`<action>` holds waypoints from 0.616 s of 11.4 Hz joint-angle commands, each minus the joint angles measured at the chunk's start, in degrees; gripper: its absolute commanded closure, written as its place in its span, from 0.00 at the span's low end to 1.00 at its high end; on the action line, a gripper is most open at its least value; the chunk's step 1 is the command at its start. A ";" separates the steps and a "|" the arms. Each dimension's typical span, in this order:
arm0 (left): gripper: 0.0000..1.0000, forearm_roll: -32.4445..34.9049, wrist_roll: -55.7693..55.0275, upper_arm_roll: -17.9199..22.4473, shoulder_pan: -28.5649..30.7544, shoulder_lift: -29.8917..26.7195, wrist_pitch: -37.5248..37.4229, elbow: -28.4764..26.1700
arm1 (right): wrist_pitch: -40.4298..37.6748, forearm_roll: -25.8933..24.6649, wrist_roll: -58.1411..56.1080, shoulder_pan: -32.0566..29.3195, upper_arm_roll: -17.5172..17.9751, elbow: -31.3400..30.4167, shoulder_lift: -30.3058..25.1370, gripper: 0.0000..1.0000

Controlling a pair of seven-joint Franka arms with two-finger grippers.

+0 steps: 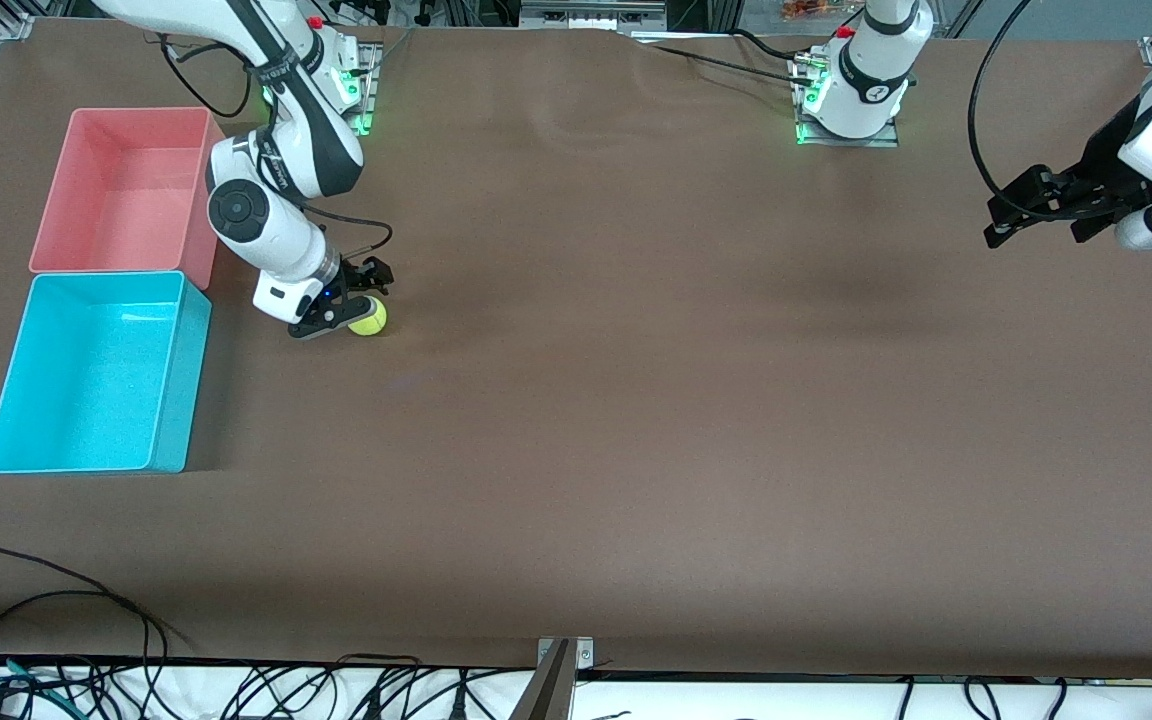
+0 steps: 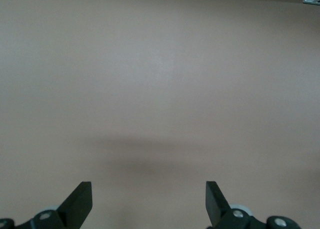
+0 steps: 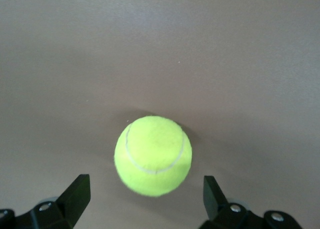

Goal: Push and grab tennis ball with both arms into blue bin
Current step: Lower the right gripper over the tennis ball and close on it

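Observation:
The yellow-green tennis ball rests on the brown table, a short way from the blue bin toward the left arm's end. My right gripper is low at the table, open, and the ball lies just ahead of its fingertips, ungripped. The blue bin is a cyan tub at the right arm's end of the table, with nothing in it. My left gripper hangs open over the left arm's end of the table, with only bare table under it.
A pink-red bin of the same size stands against the blue bin, farther from the front camera. The right arm's elbow hangs beside that bin. Black cables lie along the table's edge nearest the front camera.

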 commanded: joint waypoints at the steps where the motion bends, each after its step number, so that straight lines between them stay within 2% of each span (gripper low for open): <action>1: 0.00 -0.75 -0.30 -0.72 0.86 0.19 -0.54 1.16 | 5.33 -0.39 0.57 -0.34 -1.20 -0.36 3.93 0.00; 4: 0.00 -0.22 1.45 -0.89 0.95 0.01 -0.54 1.07 | 7.19 -0.48 3.30 0.10 -1.21 -0.36 5.34 0.00; 5: 0.00 -0.30 6.33 -0.81 1.03 0.01 -0.54 1.07 | 7.19 -0.48 3.30 0.10 -1.21 -0.27 5.35 0.00; 7: 0.00 -1.01 8.32 -0.81 2.61 0.01 -0.54 0.89 | 7.19 -0.48 3.65 0.18 -1.12 -0.27 5.35 0.06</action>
